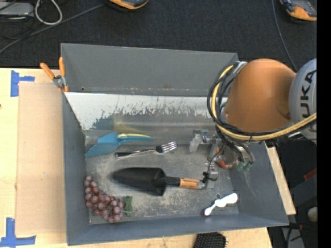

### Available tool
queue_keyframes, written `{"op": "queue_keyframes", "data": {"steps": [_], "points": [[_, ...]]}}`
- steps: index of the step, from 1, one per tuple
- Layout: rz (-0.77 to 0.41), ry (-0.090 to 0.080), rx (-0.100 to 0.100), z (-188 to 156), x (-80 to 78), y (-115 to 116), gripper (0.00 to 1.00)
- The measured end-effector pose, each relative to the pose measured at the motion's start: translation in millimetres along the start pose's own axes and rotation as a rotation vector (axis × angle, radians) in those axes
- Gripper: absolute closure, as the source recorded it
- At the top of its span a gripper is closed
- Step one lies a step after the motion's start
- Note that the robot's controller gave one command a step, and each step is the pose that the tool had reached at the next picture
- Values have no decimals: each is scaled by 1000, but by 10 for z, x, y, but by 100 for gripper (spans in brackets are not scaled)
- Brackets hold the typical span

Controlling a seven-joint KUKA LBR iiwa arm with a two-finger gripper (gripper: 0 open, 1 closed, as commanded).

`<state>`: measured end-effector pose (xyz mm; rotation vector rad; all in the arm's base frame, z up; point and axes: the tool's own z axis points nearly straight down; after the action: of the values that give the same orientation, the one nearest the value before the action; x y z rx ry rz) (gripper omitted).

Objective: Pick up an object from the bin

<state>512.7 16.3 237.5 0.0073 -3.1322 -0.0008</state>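
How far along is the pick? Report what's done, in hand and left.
Done: the gripper is down in the bin, at the brown handle end of the black scoop. In hand: nothing visibly lifted; the scoop lies flat on the floor, and whether it is gripped is unclear. Left: secure it and lift it out. The fork and purple grapes lie apart, leftward.

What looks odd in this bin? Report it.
Nothing stands out: the blue plastic scoop, silver metal fork, black trowel with orange handle, purple grape bunch and small white plastic piece lie flat, unbroken.
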Motion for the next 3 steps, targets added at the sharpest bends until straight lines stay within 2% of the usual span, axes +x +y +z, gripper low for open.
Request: {"op": "queue_keyframes", "data": {"steps": [1, 2, 3], "points": [[0, -8, 0, -36, -14, 0, 0], [-42, -11, 0, 630, 30, 205, 0], [-213, -17, 2, 1506, 85, 345, 0]]}}
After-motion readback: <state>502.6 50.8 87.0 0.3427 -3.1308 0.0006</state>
